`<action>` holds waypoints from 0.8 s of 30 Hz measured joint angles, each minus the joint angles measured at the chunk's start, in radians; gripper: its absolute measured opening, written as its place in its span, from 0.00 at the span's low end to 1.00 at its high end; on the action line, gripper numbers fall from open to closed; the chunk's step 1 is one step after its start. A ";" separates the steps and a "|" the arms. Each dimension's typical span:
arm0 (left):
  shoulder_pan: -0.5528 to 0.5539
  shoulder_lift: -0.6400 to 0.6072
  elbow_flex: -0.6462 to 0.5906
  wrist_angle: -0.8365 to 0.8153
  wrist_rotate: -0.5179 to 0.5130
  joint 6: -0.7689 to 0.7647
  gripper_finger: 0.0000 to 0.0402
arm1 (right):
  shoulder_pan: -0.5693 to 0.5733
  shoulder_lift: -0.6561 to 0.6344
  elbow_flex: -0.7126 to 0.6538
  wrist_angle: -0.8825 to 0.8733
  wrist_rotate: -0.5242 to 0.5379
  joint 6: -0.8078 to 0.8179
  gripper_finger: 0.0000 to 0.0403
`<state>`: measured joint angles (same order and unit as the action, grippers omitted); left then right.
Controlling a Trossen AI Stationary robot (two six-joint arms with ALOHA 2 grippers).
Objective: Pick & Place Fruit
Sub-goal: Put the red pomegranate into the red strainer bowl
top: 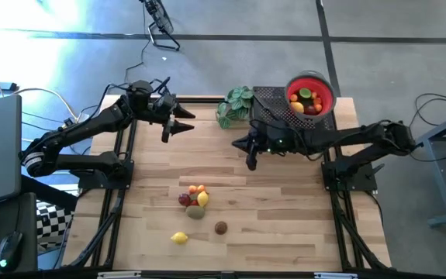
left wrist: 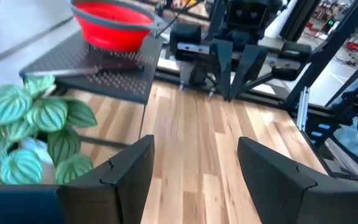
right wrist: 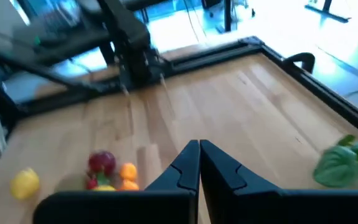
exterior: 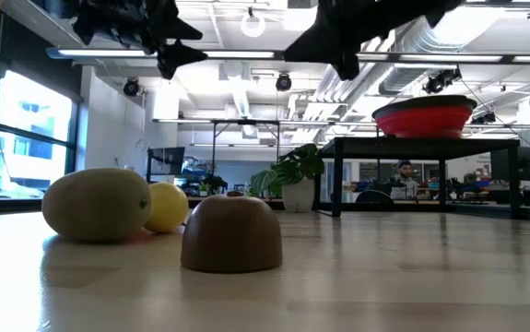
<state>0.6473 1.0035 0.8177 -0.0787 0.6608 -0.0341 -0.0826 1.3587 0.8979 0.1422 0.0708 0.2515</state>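
Note:
Several small toy fruits lie on the wooden table: a cluster of orange, red, yellow and green-brown ones (top: 195,198), a yellow one (top: 179,238) and a brown one (top: 221,227). In the low view the brown fruit (exterior: 232,235) sits nearest, with a green-brown one (exterior: 97,205) and a yellow one (exterior: 168,207) behind it. More fruits fill the red bowl (top: 310,94). My left gripper (top: 178,125) hovers open near the table's far left, holding nothing (left wrist: 194,168). My right gripper (top: 251,157) hangs shut and empty above the table's middle (right wrist: 198,158), beyond the cluster (right wrist: 107,171).
The red bowl (exterior: 424,117) stands on a black perforated stand (left wrist: 98,68) at the far right corner. A green leafy plant (top: 236,105) sits beside it at the far edge. Black frame rails border the table. Bare wood lies between the grippers and the fruit.

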 joint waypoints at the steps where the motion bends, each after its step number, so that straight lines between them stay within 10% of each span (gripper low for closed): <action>1: -0.002 0.000 0.000 -0.010 -0.001 0.000 0.57 | 0.000 0.002 -0.021 0.039 0.001 0.017 0.01; 13: -0.163 -0.049 -0.036 0.031 -0.091 -0.031 0.55 | 0.087 0.017 -0.133 0.272 0.001 0.151 0.01; 24: -0.190 -0.429 -0.035 -0.147 -0.122 0.080 0.32 | 0.082 0.014 -0.132 0.297 0.000 0.033 0.01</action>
<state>0.4572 0.5748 0.7822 -0.2256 0.5392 0.0456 -0.0004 1.3724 0.7654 0.4393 0.0704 0.2849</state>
